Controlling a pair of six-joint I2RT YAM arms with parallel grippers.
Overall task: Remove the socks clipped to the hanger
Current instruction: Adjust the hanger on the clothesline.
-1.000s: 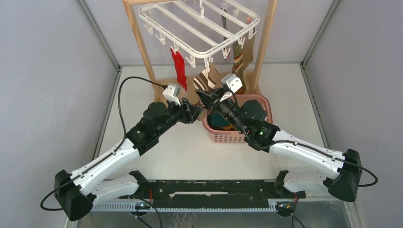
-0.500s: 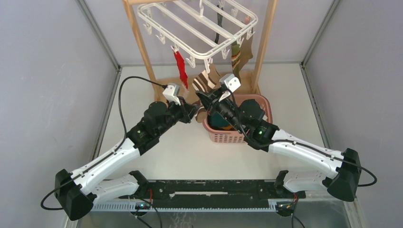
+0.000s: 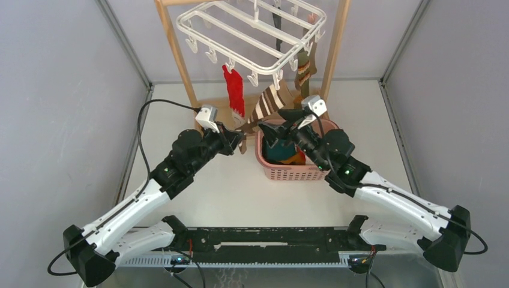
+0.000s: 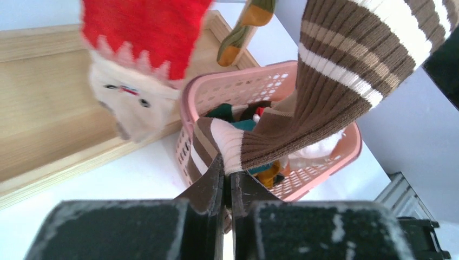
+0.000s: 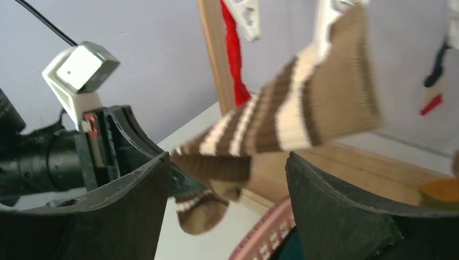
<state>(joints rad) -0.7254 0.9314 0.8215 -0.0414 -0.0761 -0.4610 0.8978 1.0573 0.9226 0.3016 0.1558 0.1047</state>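
The white hanger (image 3: 252,30) hangs from a wooden stand. Clipped to its front rim are a red sock (image 3: 234,90), a brown-and-white striped sock (image 3: 267,103) and a green-brown sock (image 3: 303,67). My left gripper (image 3: 241,134) is shut on the striped sock's lower end (image 4: 233,151), and the sock (image 4: 346,81) stretches tight up to its clip (image 5: 326,19). My right gripper (image 3: 275,125) is open just right of that sock, over the basket. The striped sock (image 5: 303,108) crosses above its fingers (image 5: 141,184) without touching them. The red sock (image 4: 146,32) hangs to the left.
A pink basket (image 3: 288,175) with several socks inside stands under the right gripper and close to the striped sock (image 4: 243,86). Wooden stand posts (image 3: 177,54) flank the hanger, with a wooden base board (image 4: 48,108) behind. Grey walls enclose the table.
The left gripper closed on the striped sock's lower end. The right gripper let go, opened wide and drew back right over the basket. The hanger swung slightly right.
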